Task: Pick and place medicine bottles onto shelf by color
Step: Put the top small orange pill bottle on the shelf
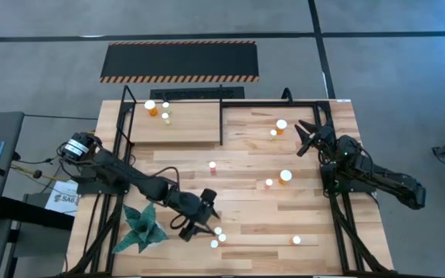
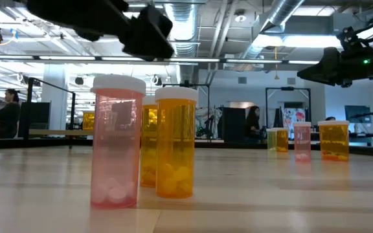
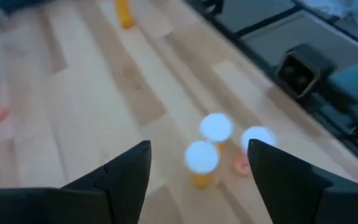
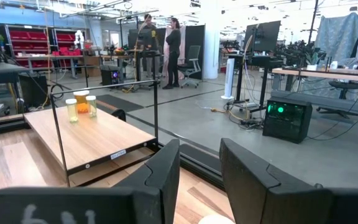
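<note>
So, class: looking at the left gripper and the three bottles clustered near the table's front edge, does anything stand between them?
Nothing visible does. The left gripper hangs open just above and beside the three bottles, with only bare table between. The green leafy object lies off to the side.

Light wood bench (image 1: 238, 177), planks running across. At its far left corner the shelf (image 1: 184, 127), black-framed, carries three bottles (image 1: 161, 110) bunched at its far left. Loose on the bench: two bottles far right (image 1: 278, 128), one pink bottle mid-bench (image 1: 212, 165), a pair right of centre (image 1: 278, 179), a trio near the front edge (image 1: 217, 237), one alone front right (image 1: 297, 240). Green leafy plant (image 1: 141, 226) sits front left.
</note>
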Robot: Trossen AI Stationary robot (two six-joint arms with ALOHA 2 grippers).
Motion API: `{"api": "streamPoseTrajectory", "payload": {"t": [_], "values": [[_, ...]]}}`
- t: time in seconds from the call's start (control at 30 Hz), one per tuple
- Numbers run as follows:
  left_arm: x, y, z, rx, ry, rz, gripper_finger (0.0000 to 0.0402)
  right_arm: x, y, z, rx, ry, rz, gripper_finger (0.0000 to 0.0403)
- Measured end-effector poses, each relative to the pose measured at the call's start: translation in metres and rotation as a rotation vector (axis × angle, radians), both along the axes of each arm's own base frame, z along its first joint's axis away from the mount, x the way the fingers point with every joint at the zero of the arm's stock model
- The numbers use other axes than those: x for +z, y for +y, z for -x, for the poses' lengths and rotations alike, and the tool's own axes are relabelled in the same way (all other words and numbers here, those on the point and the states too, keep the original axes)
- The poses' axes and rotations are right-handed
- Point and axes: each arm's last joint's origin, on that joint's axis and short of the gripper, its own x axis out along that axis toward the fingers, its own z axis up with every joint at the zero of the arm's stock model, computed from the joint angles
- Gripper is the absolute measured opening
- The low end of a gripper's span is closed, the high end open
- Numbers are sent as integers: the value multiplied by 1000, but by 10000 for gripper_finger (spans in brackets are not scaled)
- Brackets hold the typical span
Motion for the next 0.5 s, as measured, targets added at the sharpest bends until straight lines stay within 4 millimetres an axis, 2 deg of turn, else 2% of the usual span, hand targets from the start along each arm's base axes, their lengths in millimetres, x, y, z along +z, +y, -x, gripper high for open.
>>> {"api": "streamPoseTrajectory", "payload": {"t": [0.23,0.5], "values": [[-2,-2,1,-21,-51,1,256,0,0,0,0,0,0,137],[-31,1,-17,-37,1,55,256,0,0,0,0,0,0,138]]}}
